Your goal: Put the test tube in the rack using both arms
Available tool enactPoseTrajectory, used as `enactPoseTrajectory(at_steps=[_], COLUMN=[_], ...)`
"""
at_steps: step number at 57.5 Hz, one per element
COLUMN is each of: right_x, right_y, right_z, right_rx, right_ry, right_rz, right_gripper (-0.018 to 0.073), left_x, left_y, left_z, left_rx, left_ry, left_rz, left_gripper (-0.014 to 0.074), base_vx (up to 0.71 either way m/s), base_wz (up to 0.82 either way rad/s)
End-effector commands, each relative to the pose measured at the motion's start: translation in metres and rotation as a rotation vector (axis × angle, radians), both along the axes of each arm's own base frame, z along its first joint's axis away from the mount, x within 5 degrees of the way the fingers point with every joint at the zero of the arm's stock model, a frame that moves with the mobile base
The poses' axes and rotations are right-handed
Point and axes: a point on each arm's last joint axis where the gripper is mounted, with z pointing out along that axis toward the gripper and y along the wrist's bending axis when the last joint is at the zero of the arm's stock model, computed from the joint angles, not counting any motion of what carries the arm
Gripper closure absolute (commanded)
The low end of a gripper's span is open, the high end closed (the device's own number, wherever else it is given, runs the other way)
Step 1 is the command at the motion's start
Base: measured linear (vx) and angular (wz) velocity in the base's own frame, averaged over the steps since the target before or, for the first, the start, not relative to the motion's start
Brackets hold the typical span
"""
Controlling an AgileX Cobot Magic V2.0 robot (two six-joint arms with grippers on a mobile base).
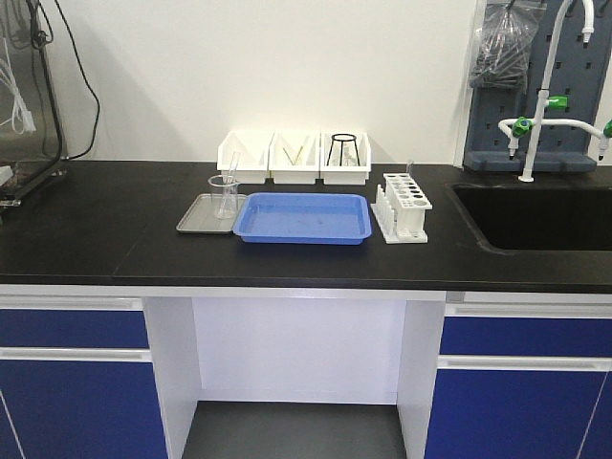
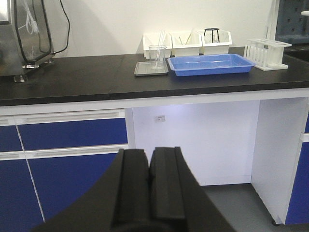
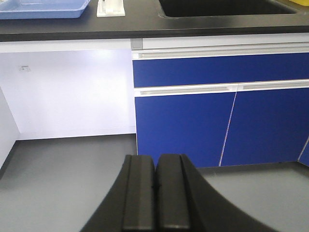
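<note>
The test tube [image 1: 232, 175] leans inside a clear beaker [image 1: 224, 196] on a small metal tray [image 1: 196, 218], left of centre on the black counter. It also shows in the left wrist view [image 2: 160, 44]. The white rack [image 1: 402, 205] stands to the right of the blue tray and shows in both wrist views [image 2: 268, 52] [image 3: 110, 7]. My left gripper [image 2: 148, 155] is shut and empty, low in front of the counter. My right gripper [image 3: 155, 162] is shut and empty, low before the blue cabinet doors. Neither arm shows in the front view.
A blue tray [image 1: 302, 218] lies mid-counter. Three white bins [image 1: 294, 158] stand behind it, the right one holding a black tripod stand [image 1: 344, 150]. A sink [image 1: 535, 215] with a faucet [image 1: 534, 124] is at the right. Equipment with cables [image 1: 24, 96] stands at the far left.
</note>
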Motion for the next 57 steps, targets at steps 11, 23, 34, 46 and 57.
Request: enactPoseTrajectory(at_steps=[11, 23, 34, 46, 57], right_x=[0.0015, 0.0015, 0.0015, 0.0015, 0.0015], right_y=[-0.0007, -0.0007, -0.0007, -0.0007, -0.0007], right_z=[0.0008, 0.0008, 0.0008, 0.0008, 0.0008], right_rx=[-0.017, -0.017, -0.017, -0.017, -0.017], right_ry=[-0.064, -0.064, -0.064, -0.064, -0.064], right_rz=[-0.004, -0.004, -0.004, -0.004, -0.004], right_gripper=[0.0567, 0.0567, 0.0567, 0.0567, 0.0567], left_x=[-0.0027, -0.0027, -0.0027, -0.0027, -0.0027], left_y=[0.0003, 0.0003, 0.0003, 0.0003, 0.0003], left_z=[0.0181, 0.0181, 0.0181, 0.0181, 0.0181], left_rx=[-0.013, -0.013, -0.013, -0.013, -0.013], left_ry=[-0.124, -0.124, -0.124, -0.124, -0.124], left_rz=[0.0, 0.0, 0.0, 0.0, 0.0], left_gripper=[0.0601, 0.0601, 0.0601, 0.0601, 0.0601], base_vx=[0.0, 0.0, 0.0, 0.06, 0.15], base_wz=[0.0, 0.0, 0.01, 0.02, 0.07])
